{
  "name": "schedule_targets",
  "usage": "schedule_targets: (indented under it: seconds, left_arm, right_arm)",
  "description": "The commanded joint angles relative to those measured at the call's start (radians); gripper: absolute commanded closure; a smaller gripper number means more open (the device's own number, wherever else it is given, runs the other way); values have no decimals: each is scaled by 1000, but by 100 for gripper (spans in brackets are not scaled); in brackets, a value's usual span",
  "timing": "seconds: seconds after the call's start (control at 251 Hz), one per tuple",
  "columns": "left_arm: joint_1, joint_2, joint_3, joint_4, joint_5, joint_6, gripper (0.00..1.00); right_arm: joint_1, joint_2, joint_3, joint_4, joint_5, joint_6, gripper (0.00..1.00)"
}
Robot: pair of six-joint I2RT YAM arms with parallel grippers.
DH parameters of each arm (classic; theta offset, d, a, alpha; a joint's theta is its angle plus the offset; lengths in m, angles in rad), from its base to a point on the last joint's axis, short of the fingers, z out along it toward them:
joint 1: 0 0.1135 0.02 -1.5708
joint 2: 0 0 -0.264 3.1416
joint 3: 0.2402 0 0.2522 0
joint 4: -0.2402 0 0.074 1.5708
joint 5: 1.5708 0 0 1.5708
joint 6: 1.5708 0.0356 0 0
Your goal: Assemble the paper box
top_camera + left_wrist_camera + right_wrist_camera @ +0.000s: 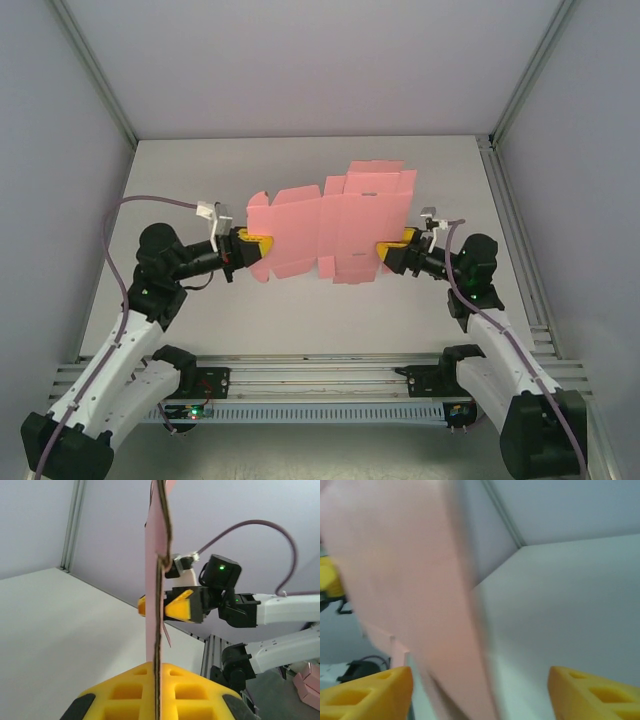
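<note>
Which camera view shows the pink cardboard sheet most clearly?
The top external view: the whole paper box, flat with its flaps, is visible. The left wrist view shows it edge-on; the right wrist view shows a blurred pink surface.

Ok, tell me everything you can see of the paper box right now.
The paper box is a flat, unfolded die-cut sheet of thin pink cardboard, with crease lines, flaps and tabs around its outline. It hangs between the left gripper, which is shut on its left end, and the right gripper, which stands open astride its right end. It appears to be lifted off the table.
</note>
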Motion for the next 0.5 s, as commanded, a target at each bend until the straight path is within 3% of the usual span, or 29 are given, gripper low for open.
schedule_targets:
  seconds: [0.0, 0.092, 0.223, 0.387, 0.495]
  left_arm:
    - [-10, 25, -2, 58, -40, -40, 100]
    - [-11, 31, -4, 17, -87, -12, 100]
    - [-11, 31, -50, 38, -199, -48, 100]
    - [-11, -6, -60, -4, -309, -48, 100]
    - [-11, -21, -73, 2, -318, -66, 100]
  right_arm:
    - [26, -62, 30, 38, -47, -34, 35]
    - [26, -96, 40, -10, -15, -61, 37]
    - [29, -103, 37, -2, 10, -65, 50]
    - [29, -88, 39, 8, 11, -44, 60]
    - [31, -93, 43, 14, 10, -47, 71]
